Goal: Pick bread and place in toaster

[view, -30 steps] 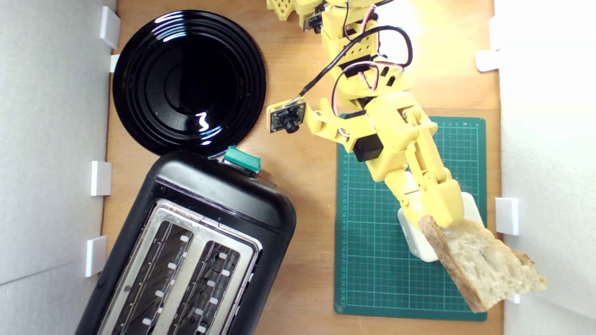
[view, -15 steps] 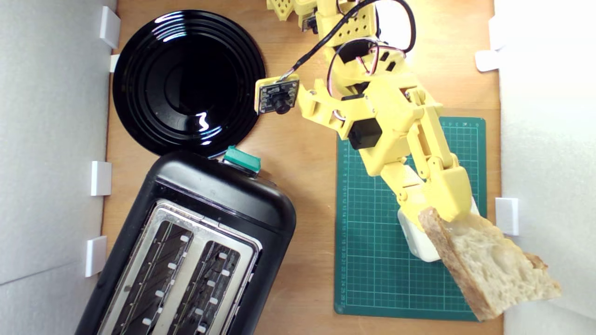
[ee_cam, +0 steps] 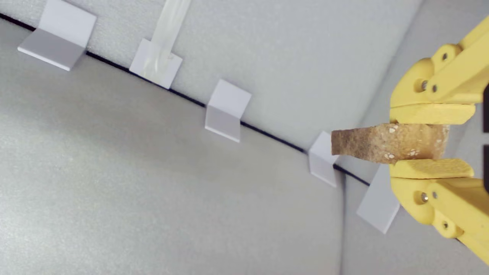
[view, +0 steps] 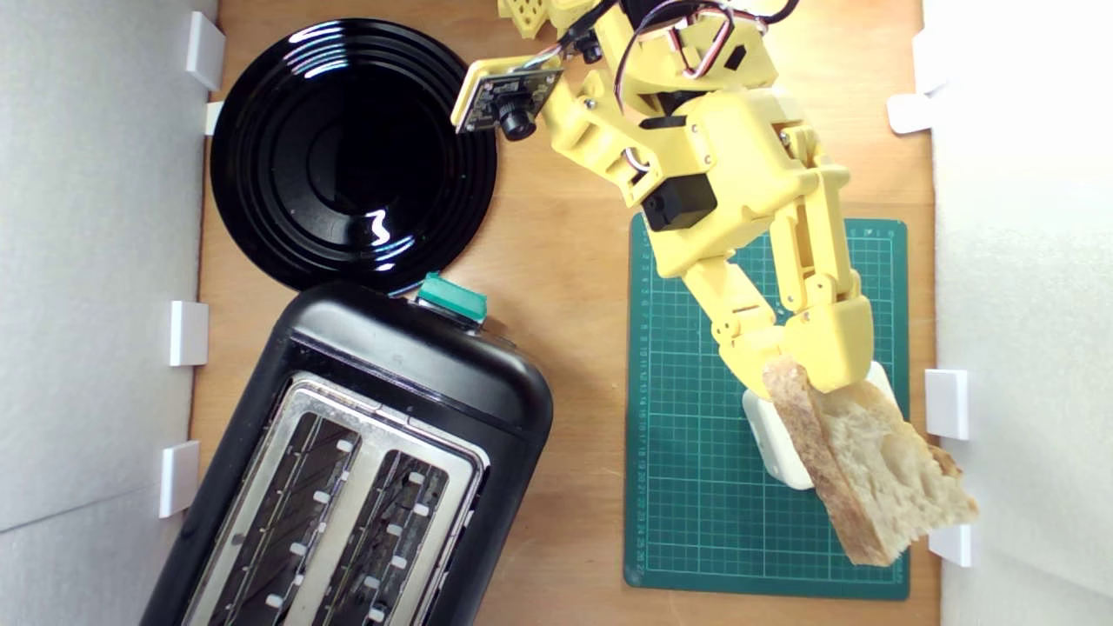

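Bread [view: 869, 469], in the exterior view's lower right over the green mat [view: 696, 487], hangs from the yellow gripper [view: 804, 374], pinched at one crust corner; the toaster [view: 365, 469] sits lower left. In the wrist view, both fingers [ee_cam: 431, 114] squeeze the slice [ee_cam: 386, 143] across its thickness. It looks light, stiff-crusted, soft-crumbed: a firm crust grip seems wise.

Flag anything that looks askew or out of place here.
The toaster sits skewed on the wooden table, its lower end cut off by the frame edge. The bread hangs clamped by one end in the tool, jutting past the green mat. Nothing looks spilled or damaged.
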